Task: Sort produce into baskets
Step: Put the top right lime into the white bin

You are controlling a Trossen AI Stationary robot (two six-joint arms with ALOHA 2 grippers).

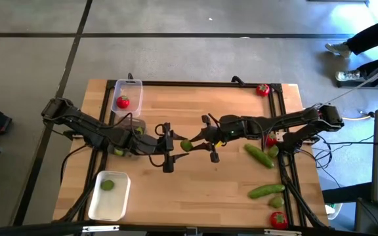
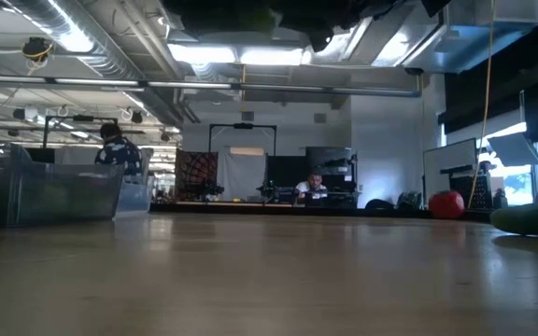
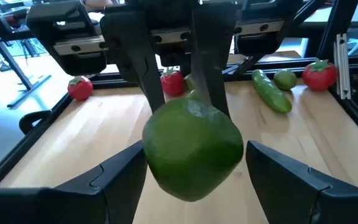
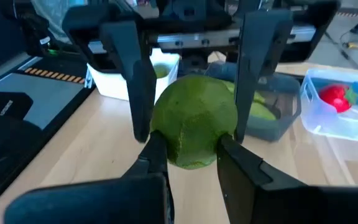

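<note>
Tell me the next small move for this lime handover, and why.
Probably close the left gripper on the lime: its jaws stand open on either side of it, while the right gripper grips it mid-air above the table.

A clear basket [image 2: 45, 191] stood at the left of the tabletop [image 2: 269, 280]; a tomato [image 2: 446, 204] and a cucumber [image 2: 533, 218] lay right.

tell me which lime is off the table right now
The round green lime held mid-air between both grippers at table centre; another lies in the opaque white bin, one rests beside the cucumber on the right.
</note>
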